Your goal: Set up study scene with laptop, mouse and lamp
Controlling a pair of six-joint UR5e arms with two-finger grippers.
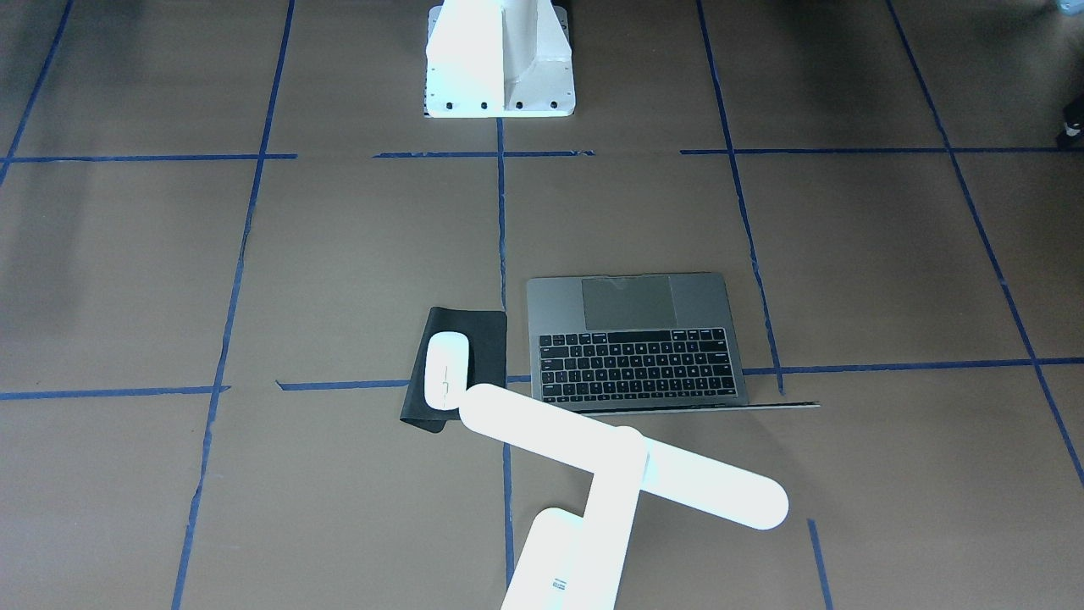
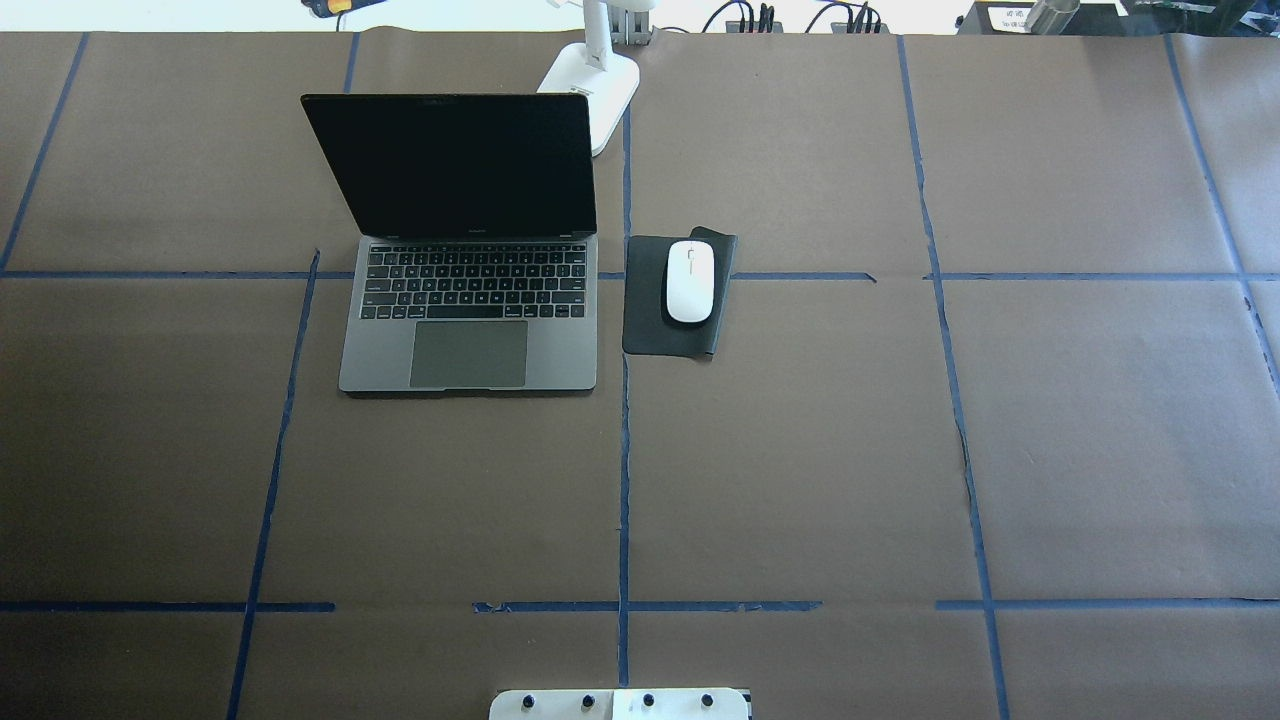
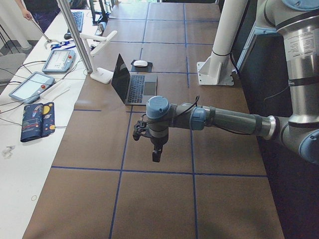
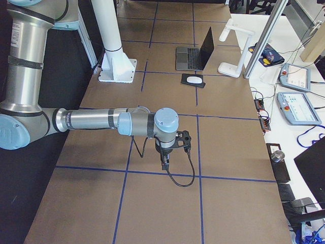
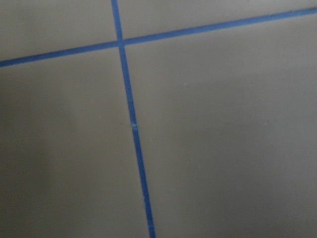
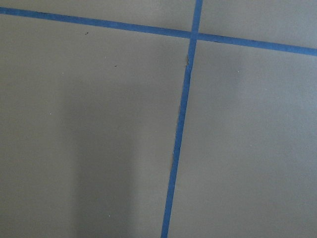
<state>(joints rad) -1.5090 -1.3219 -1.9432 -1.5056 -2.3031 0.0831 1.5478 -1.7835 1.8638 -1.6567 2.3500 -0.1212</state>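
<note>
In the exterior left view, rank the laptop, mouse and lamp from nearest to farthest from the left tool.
1. Laptop, open, next along the table from the left tool.
2. Mouse, beyond the laptop, and lamp, behind the screen: too close to call.

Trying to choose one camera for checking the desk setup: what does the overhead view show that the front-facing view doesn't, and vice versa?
Only overhead: the laptop with its dark screen face-on, and the lamp by its foot only, behind the screen.
Only front-facing: the lamp's long bar head crossing its arm; the screen is just a thin edge.
Both: the keyboard, and the mouse lying on the black mat beside the laptop.
</note>
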